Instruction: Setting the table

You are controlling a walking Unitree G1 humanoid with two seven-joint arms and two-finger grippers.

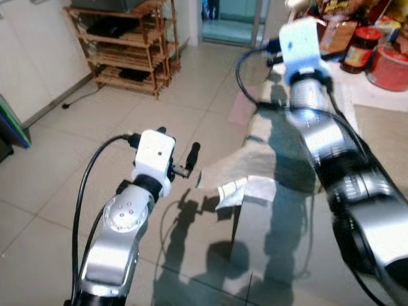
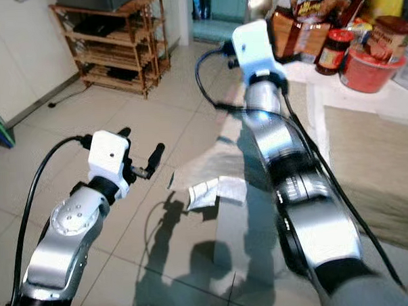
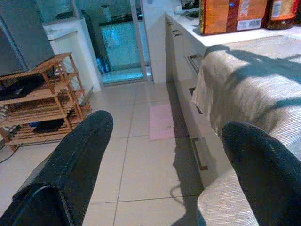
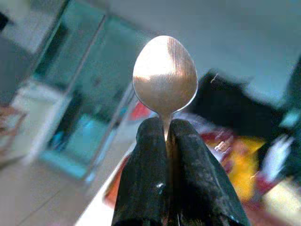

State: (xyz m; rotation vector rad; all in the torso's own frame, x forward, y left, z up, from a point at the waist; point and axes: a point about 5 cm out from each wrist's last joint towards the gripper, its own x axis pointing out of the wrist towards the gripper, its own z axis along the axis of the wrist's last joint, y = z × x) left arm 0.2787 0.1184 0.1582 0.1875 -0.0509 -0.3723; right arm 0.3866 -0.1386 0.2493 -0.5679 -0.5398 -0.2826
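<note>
So far the right gripper (image 4: 167, 136) is pinching a spoon (image 4: 164, 75) by its handle, raised above the table (image 2: 386, 128). The left gripper (image 3: 164, 155) is hanging spread and unladen over the floor, and laying the spoon down is, I judge, remaining.

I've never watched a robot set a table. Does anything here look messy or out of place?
Yes: a crumpled white cloth hangs off the white table's edge rather than lying flat. The spoon sits straight in the right gripper; the left gripper is open.
</note>
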